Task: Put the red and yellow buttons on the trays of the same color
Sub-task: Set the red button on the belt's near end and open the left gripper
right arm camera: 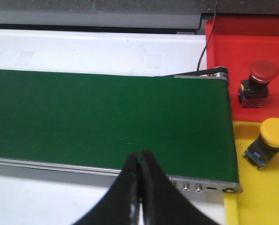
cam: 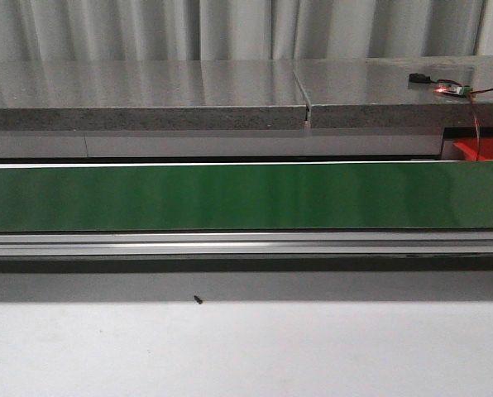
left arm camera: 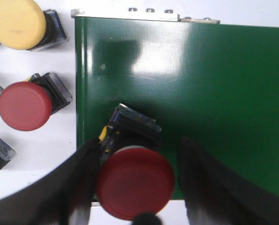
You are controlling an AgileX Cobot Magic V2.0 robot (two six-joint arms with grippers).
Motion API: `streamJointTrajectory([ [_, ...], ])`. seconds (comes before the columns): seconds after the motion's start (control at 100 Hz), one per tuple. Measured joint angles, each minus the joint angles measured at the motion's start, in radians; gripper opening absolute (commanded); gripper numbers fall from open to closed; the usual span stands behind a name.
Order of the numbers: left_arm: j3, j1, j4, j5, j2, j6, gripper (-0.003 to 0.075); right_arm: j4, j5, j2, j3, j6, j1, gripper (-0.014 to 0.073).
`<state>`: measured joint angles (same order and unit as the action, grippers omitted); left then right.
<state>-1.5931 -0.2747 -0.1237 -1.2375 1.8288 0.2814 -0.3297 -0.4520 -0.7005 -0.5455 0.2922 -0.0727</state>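
The left tool is spread wide, with one finger on each side of a red button and a visible gap between the pads and the cap, so nothing is being pinched yet. The button sits at the end of the green belt, its black and yellow base tipped away from the cap. Just off the belt's end, on the white worktop, a second red button and a yellow button are waiting.

The right tool is pressed together with nothing in it, parked over the near edge of the belt at its other end. Past that end a red tray can be seen with one red button already in it, and nearer, a yellow tray with one yellow button in it.

It can't be told whether the red button is about to be gripped or has just been set down. If it's being set down, the tool is best lifted straight up, since any sideways drag could knock the button over. If it's being picked up, the fingers should be closed square on the cap, because a round cap could slip out of an off-centre squeeze.
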Motion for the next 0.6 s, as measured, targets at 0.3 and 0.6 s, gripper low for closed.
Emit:
streamJointTrajectory([
  [0.3,0.0,0.0,-0.027,0.002,-0.005,0.0,0.0496,0.0,0.0,0.0,0.0,0.0,0.0,-0.0067],
  [0.6,0.0,-0.035,-0.042,0.0,-0.113,-0.015,0.0495,0.0,0.0,0.0,0.0,0.0,0.0,-0.0067],
])
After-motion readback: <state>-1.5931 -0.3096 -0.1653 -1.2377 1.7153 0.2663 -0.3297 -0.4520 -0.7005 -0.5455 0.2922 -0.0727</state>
